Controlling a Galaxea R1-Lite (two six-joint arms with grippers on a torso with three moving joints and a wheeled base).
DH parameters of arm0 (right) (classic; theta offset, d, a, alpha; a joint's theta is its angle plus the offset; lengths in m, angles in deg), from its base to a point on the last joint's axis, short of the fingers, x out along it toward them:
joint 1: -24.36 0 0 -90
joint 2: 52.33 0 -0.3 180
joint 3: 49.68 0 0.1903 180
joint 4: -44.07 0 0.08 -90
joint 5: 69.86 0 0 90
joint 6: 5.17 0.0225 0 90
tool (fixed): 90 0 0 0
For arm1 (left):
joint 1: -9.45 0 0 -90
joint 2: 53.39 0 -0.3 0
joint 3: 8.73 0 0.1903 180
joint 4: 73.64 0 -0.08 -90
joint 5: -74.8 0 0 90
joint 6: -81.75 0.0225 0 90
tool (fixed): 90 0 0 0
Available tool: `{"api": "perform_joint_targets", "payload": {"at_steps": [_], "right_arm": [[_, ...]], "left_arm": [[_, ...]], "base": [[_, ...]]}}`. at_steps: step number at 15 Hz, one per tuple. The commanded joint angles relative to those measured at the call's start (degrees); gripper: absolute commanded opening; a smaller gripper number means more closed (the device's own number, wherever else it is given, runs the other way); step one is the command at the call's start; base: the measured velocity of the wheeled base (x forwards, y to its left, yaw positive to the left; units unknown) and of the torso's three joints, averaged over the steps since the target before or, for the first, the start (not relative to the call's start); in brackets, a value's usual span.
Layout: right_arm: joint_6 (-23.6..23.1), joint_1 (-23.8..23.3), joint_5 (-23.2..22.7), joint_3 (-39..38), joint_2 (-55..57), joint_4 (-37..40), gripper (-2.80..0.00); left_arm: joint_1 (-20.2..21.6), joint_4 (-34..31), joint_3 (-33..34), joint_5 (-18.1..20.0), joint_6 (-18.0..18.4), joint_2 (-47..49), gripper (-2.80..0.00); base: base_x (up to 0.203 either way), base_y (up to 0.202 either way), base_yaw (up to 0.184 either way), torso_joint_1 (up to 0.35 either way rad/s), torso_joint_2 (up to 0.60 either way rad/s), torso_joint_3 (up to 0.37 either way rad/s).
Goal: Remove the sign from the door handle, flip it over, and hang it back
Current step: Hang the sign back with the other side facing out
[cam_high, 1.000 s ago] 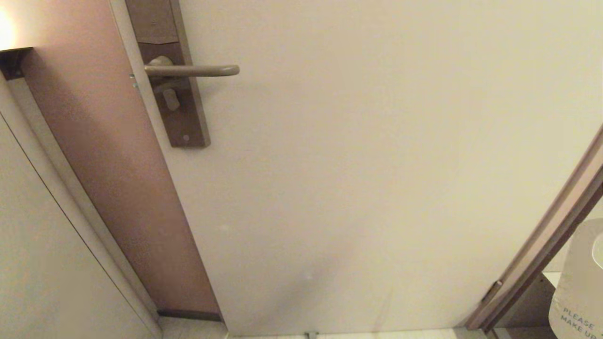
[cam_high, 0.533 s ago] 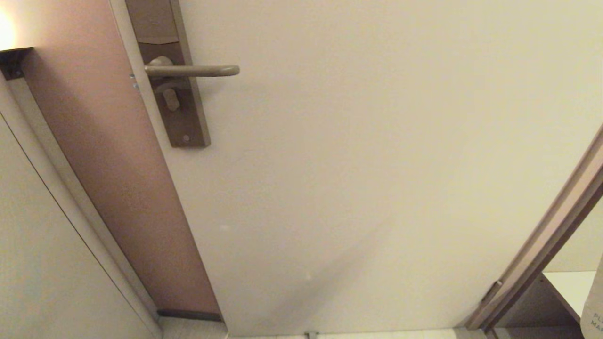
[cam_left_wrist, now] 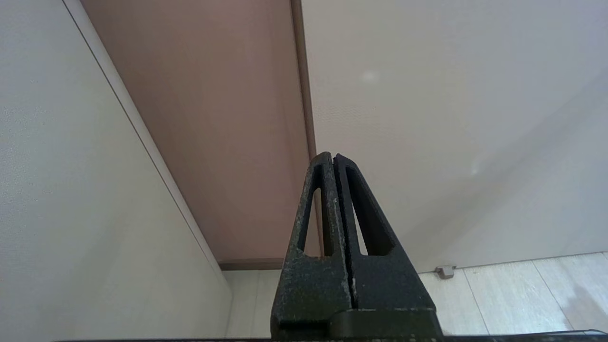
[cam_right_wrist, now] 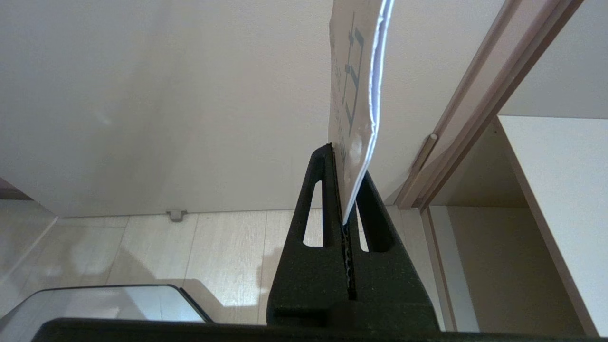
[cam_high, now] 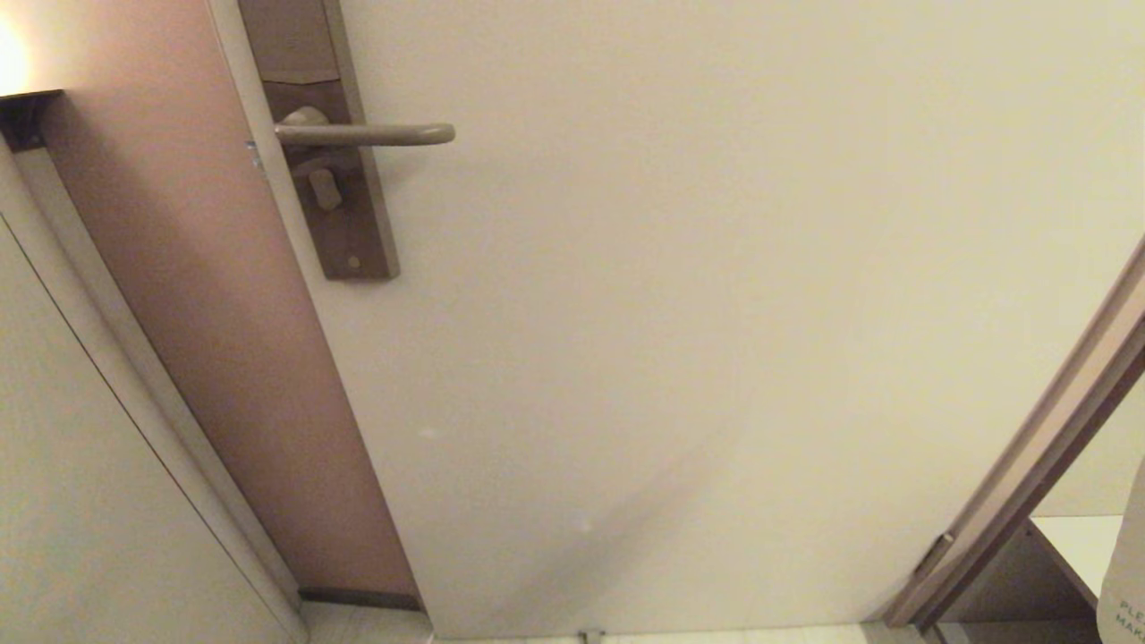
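Left to right: the door handle (cam_high: 362,134) is bare; my left hand (cam_left_wrist: 333,159) rests closed and empty. My right hand (cam_right_wrist: 343,190), clamped on the sign (cam_right_wrist: 355,95), has carried it almost beyond the head view's right edge, mid-flip.

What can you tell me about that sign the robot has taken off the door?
The sign is a thin, flat white card, seen nearly edge-on from the right wrist, with dark lettering on its face. One end is pinched between the shut fingers of the right gripper, and the rest sticks out beyond them. From the head view only a sliver shows at the lower right corner, reading "PLE... MAK...". It touches nothing else and hangs nowhere near the door handle, which is bare.
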Motion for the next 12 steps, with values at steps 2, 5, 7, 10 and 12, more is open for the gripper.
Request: {"api": "perform_joint_targets", "payload": {"at_steps": [2, 5, 7, 10, 12], "right_arm": [[-0.23, 1.56, 0.02, -0.58, -0.15, -0.20, -2.80], [-2.01, 4.00, -0.31, -1.49, -4.21, -0.74, -2.80], [-2.12, 4.76, -0.33, -1.51, -7.25, -0.75, -2.80], [-2.18, 5.23, -0.33, -1.51, -11.69, -0.75, -2.80], [-1.81, 5.16, -0.25, -1.51, -13.73, -0.75, -2.80]], "left_arm": [[0.02, -0.01, -0.02, 0.00, -0.01, 0.07, -2.80], [0.02, -0.01, -0.02, 0.00, -0.10, 0.07, -2.80], [0.02, -0.01, -0.02, 0.00, -0.10, 0.07, -2.80], [0.02, -0.01, -0.02, 0.00, -0.01, 0.07, -2.80], [0.02, -0.01, -0.02, 0.00, -0.01, 0.07, -2.80]], "base": [[0.000, 0.000, 0.000, 0.000, 0.00, 0.000], [0.000, 0.000, 0.000, 0.000, 0.00, 0.000], [0.000, 0.000, 0.000, 0.000, 0.00, 0.000], [0.000, 0.000, 0.000, 0.000, 0.00, 0.000], [0.000, 0.000, 0.000, 0.000, 0.00, 0.000]]}}
